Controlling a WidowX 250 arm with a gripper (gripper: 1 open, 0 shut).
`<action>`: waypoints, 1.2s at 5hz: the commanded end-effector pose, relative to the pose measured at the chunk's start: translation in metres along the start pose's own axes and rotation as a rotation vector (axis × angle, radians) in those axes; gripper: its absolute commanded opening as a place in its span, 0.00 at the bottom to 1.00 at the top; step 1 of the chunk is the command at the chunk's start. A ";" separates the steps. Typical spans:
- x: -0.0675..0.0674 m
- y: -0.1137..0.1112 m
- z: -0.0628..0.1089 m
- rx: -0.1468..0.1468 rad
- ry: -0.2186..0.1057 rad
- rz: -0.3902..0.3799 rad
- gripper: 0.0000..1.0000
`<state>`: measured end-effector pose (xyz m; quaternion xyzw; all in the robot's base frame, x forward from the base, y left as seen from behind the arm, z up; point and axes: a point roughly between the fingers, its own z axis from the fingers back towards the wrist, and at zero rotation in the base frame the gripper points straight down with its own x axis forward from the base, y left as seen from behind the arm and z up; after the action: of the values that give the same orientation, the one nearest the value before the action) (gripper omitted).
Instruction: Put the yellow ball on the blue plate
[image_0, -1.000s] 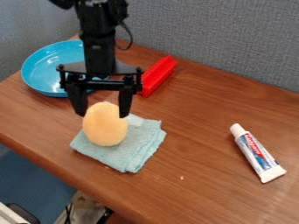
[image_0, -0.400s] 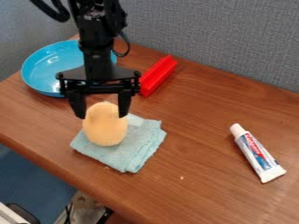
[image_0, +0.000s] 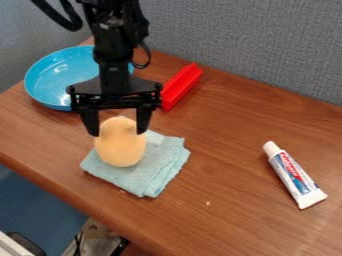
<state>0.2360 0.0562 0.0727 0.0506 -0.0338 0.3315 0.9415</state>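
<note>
The yellow ball (image_0: 119, 146), egg-shaped and yellow-orange, stands upright on a pale teal folded cloth (image_0: 144, 165) near the table's front. My gripper (image_0: 116, 121) points straight down over the ball's top, open wide, with one black finger (image_0: 86, 120) on each side of the ball's upper part; whether the fingers touch the ball is not clear. The blue plate (image_0: 54, 75), round and glossy, sits at the back left of the table, behind the gripper.
A red rectangular block (image_0: 181, 84) lies behind the ball, right of the arm. A white toothpaste tube (image_0: 293, 173) lies at the right. The wooden table's front edge (image_0: 60, 185) runs close below the cloth.
The gripper has sunk slightly over the ball and its fingers now reach a little lower beside it. The ball and the cloth have not moved.
</note>
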 end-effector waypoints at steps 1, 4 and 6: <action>0.002 -0.001 -0.001 0.028 -0.034 0.012 1.00; 0.006 -0.003 -0.006 0.079 -0.064 0.049 1.00; 0.010 -0.005 -0.007 0.096 -0.069 0.066 1.00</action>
<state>0.2398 0.0590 0.0597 0.1021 -0.0359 0.3709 0.9223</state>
